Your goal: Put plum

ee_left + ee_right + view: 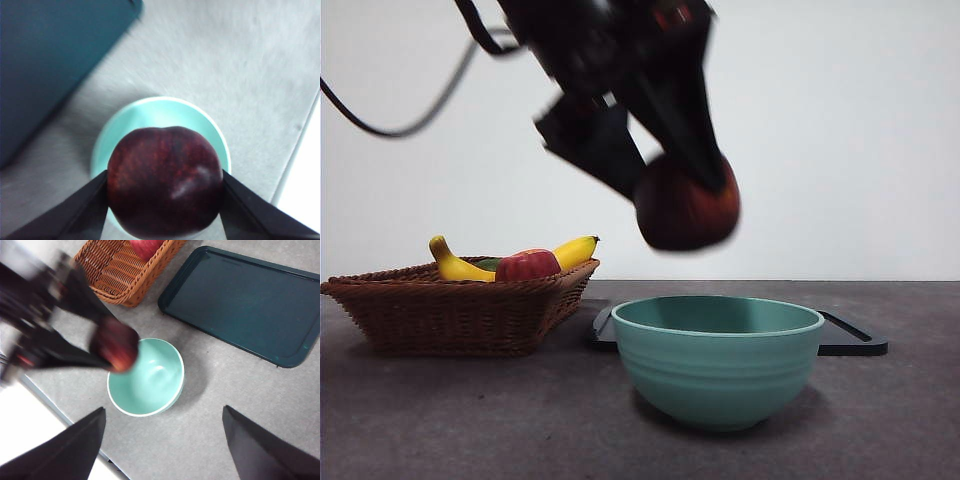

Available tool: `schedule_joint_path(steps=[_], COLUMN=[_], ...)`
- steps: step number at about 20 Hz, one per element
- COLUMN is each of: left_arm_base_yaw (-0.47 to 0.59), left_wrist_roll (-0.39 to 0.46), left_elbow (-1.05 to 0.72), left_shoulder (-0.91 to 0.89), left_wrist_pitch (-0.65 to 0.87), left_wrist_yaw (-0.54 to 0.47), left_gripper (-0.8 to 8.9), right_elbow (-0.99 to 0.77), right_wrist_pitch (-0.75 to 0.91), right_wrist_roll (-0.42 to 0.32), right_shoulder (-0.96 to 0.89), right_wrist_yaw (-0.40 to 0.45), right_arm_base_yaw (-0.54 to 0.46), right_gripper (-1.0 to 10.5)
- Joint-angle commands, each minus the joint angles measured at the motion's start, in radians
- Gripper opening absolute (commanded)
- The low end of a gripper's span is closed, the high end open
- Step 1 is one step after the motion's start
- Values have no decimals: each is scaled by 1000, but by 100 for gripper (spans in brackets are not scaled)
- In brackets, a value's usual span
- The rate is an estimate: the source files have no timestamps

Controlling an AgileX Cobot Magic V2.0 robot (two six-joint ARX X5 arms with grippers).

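Your left hand [165, 210] is clamped on the plum [165, 181], one black jaw on each flank, holding it in the air above the green bowl [718, 358]; in the left wrist view the fruit covers most of the bowl's mouth, and in the front view it hangs clear of the rim, slightly toward 11 o'clock of the bowl's centre. Your right hand [162, 440] waits above the bench [900, 420] with its jaws spread wide and nothing between them. The skin is glossy and round, so a loose grip could let it roll out early. If you release from this height, expect it to strike the bowl's wall, bounce over the rim, or tip the bowl. A release off-centre would probably land it on the rim. Beyond the bowl lies the dark tray [855, 342]; at 9 o'clock, the wicker basket [450, 310] holds a banana [455, 265] and a red apple [527, 265], where a stray plum could roll.
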Motion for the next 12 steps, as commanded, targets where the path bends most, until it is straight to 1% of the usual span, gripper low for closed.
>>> schedule_joint_path(steps=[1,4,7,10,12], left_arm_base_yaw=[-26,-45,-58,-64,-64], left_wrist_roll=[25,42,61,83,83], left_elbow=[16,16,16,16,16], left_shoulder=[72,148,190,218,230], left_wrist_pitch=[25,47,58,78,89], left_wrist_yaw=[-8,-55,-79,-84,-84], left_gripper=[217,217,217,217,218], right_elbow=[20,20,20,20,20], right_wrist_pitch=[10,10,10,10,10], right_wrist_roll=[3,3,3,2,3], right_shoulder=[8,8,8,8,8], right_wrist_yaw=[-2,-2,-2,-2,-2], right_arm_base_yaw=[4,4,4,4,4], right_gripper=[374,374,374,374,374])
